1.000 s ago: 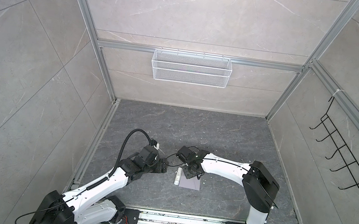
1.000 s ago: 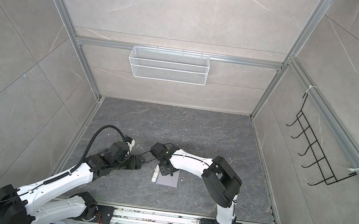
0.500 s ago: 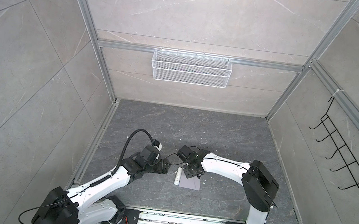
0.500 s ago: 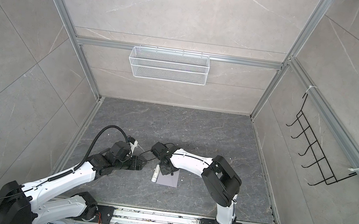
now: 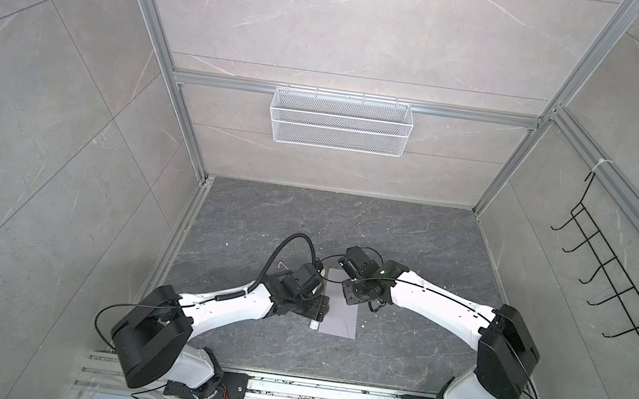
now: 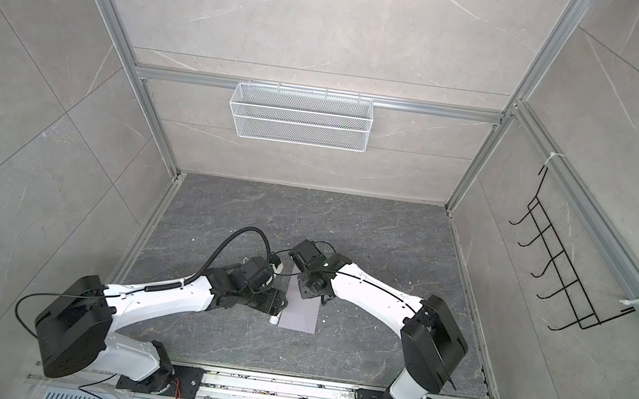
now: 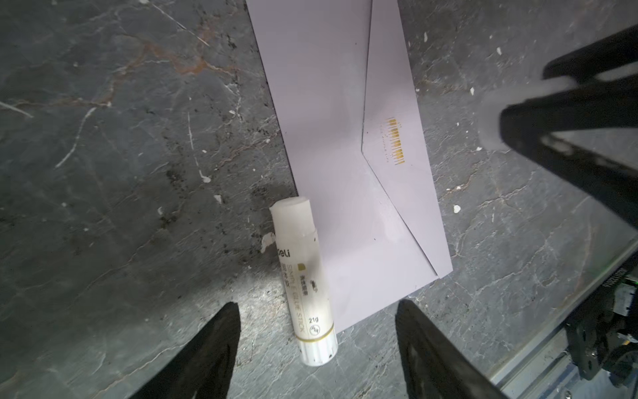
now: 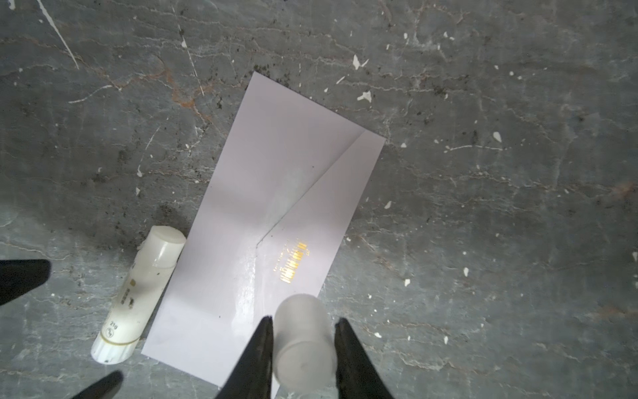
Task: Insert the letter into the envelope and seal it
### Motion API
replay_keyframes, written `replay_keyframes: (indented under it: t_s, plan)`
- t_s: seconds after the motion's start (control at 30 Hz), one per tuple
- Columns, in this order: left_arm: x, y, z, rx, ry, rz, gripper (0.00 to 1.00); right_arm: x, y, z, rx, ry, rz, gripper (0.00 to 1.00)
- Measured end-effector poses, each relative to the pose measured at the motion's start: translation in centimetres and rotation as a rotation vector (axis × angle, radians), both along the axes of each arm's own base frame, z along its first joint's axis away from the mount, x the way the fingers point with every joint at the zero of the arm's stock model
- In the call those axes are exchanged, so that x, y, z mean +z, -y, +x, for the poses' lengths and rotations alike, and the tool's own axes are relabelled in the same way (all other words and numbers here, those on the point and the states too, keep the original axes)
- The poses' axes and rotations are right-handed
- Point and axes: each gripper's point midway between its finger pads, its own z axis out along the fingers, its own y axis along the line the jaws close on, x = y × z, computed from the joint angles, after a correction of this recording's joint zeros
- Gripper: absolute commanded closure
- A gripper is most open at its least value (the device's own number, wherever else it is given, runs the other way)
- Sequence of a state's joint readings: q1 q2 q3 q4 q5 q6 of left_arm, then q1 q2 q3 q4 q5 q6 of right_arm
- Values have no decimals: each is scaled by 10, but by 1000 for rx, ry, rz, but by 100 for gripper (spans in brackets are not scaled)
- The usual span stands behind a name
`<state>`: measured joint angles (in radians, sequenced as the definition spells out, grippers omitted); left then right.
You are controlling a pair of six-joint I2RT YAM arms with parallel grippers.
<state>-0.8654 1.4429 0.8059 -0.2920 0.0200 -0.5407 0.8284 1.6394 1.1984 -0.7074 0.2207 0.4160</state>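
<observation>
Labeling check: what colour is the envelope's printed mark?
Envelope mark: gold-orange; sharpest in left wrist view.

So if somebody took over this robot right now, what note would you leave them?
The left claw is open, its jaws either side of the glue stick.
The right claw is shut on the cap.
The glue stick lies uncapped on the table, beside the envelope.
The envelope lies flat, its flap folded down, with a wet shine along the flap's edge.
The letter is not in view; it is probably inside.
Done, apparently: gluing and folding the flap.
Left, probably: pressing the flap and recapping the glue stick.
</observation>
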Motion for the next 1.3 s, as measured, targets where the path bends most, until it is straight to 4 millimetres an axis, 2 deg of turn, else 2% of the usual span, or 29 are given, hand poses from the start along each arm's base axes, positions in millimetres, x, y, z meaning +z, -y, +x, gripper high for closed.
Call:
replay_keyframes:
  t_s: [0.27,0.57,0.77,0.9,1.03,1.1,1.23,1.3]
  plan:
    - [-18,4,5,26,-31,92,40,-2,9,-1,-18,-5,-4,69]
    - [-42,-3,-3,48,-82,196,52,0,13,0,-29,1,5,69]
    - [-48,-1,-6,47,-95,226,74,4,15,2,-37,9,14,69]
    - [-48,0,-4,47,-84,229,90,5,16,2,-42,6,23,69]
    - [-47,-1,-2,32,-64,229,99,9,17,1,-47,6,43,69]
    - [-43,-2,-1,17,-33,220,100,15,18,1,-52,12,64,69]
    - [-19,-6,3,-17,72,173,100,31,20,-1,-57,30,119,69]
    - [3,-3,8,-44,159,119,100,42,19,-2,-55,41,158,69]
